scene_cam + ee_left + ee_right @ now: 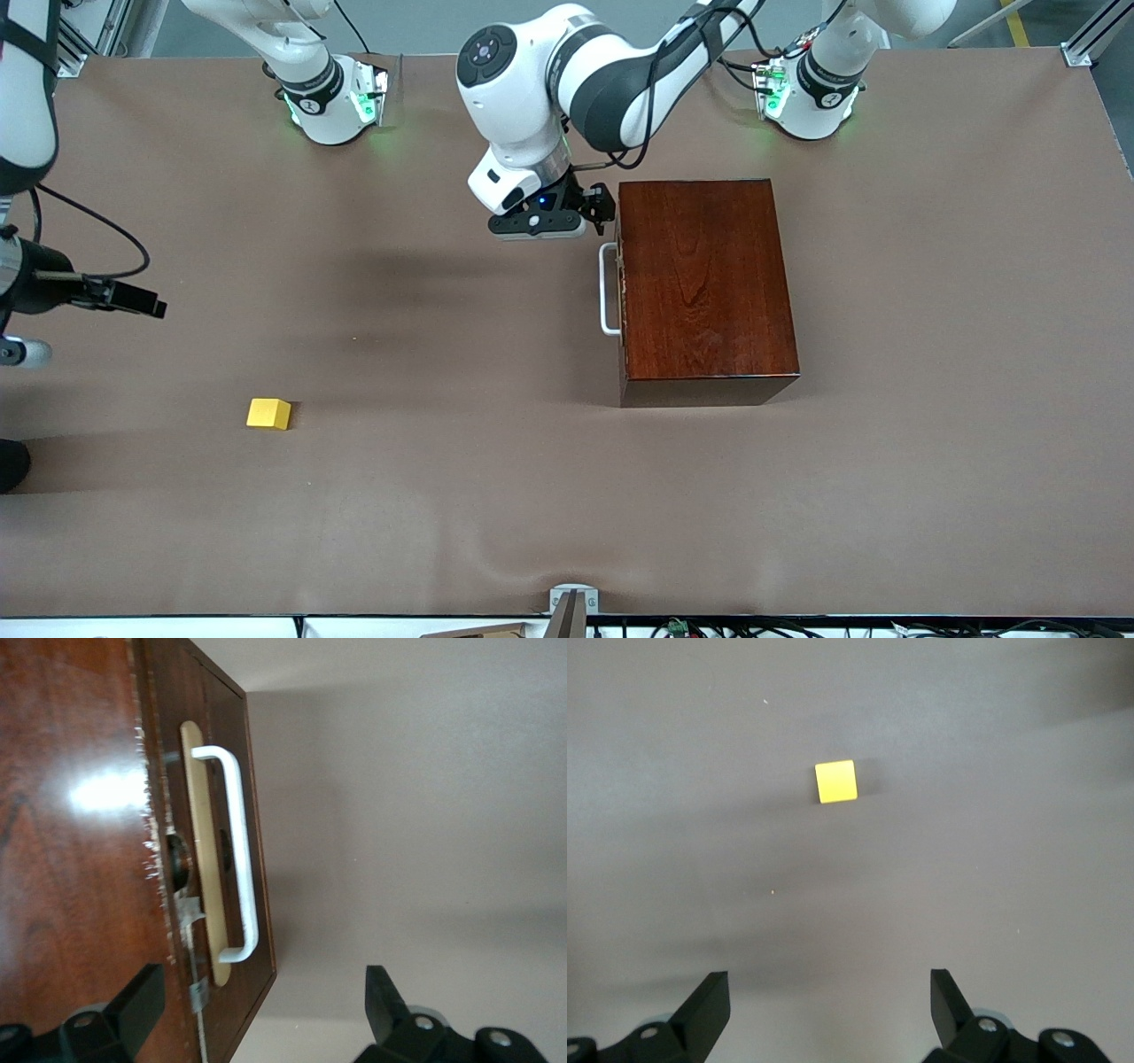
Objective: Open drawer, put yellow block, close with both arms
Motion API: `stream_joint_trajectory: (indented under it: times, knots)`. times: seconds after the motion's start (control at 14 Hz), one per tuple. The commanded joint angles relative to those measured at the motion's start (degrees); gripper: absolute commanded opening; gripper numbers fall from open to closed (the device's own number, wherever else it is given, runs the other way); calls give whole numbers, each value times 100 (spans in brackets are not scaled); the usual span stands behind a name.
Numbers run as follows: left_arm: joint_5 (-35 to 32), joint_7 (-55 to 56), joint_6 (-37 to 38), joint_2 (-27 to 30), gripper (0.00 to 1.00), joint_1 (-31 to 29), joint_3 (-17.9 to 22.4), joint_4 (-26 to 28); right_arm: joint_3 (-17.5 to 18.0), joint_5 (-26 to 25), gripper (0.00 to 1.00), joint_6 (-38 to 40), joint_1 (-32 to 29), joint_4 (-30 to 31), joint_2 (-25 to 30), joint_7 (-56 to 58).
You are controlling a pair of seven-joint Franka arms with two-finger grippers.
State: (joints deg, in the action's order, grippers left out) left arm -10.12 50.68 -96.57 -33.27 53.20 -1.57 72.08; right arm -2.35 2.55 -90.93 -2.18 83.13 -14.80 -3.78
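The dark reddish-brown wooden box [704, 283] stands toward the left arm's end of the table, its drawer shut, with the white bar handle [608, 288] on the face toward the right arm's end. My left gripper [601, 208] is open and empty, up over the box's corner by the handle's end farther from the front camera. The left wrist view shows the handle [237, 850] and the box top [71, 815] with the left gripper [261, 1003] straddling the box edge. The yellow block [268, 414] lies on the mat. My right gripper [133, 299] is open, up over the mat short of the block [835, 781].
The brown mat [461, 496] covers the table. A small metal bracket [573, 602] sits at the table's edge nearest the front camera. A dark object [11, 462] shows at the right arm's end of the table.
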Motion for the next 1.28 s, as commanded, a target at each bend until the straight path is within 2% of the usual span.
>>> stream_joint_trajectory:
  times: [0.0,0.64,0.93,1.21]
  knots:
    - [-122,21,-239,-381,100,24,86,-185,59,-8,100,-179,-55,-86,-146,0]
    - [-139,-146,-504,-777,100,-20,288,-88,68,-44,100,-777,-54,-86,-778,27]
    - [-367,-58,-539,-953,100,-11,288,-80,68,-44,100,-1427,16,-86,-1015,27]
    - [-376,214,-591,-1094,100,-11,288,-80,68,-70,100,-1945,-46,-86,-1490,44]
